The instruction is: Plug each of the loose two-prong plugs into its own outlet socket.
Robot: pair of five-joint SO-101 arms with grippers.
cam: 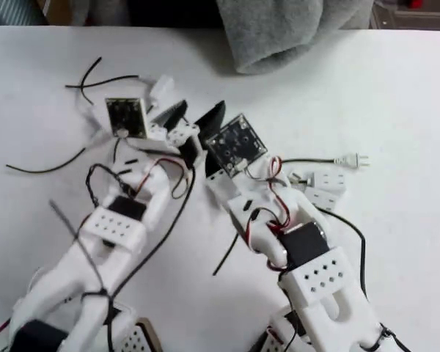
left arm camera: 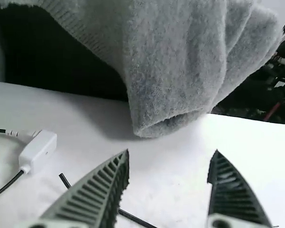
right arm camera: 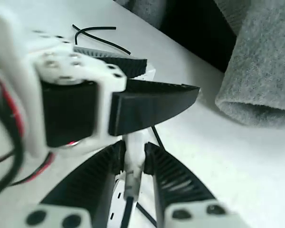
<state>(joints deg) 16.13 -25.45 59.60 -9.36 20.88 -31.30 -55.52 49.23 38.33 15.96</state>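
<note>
My left gripper (cam: 194, 116) stands open at the middle of the table with nothing between its ribbed fingers (left arm camera: 99, 190). It faces a grey cloth (left arm camera: 180, 61). A small white outlet block with a black cable at each end lies off to one side of it, apart from the fingers. My right gripper (right arm camera: 133, 149) sits just behind the left one and is shut on a white plug (right arm camera: 132, 164) with a black cable. A loose two-prong plug (cam: 352, 159) lies at the right, beside two white outlet sockets (cam: 326, 181).
The grey cloth (cam: 286, 33) hangs over the table's far edge. Loose black wires (cam: 95, 81) lie at the far left. The left arm's black finger (right arm camera: 152, 102) crosses close in front of my right gripper. The table's right side has free room.
</note>
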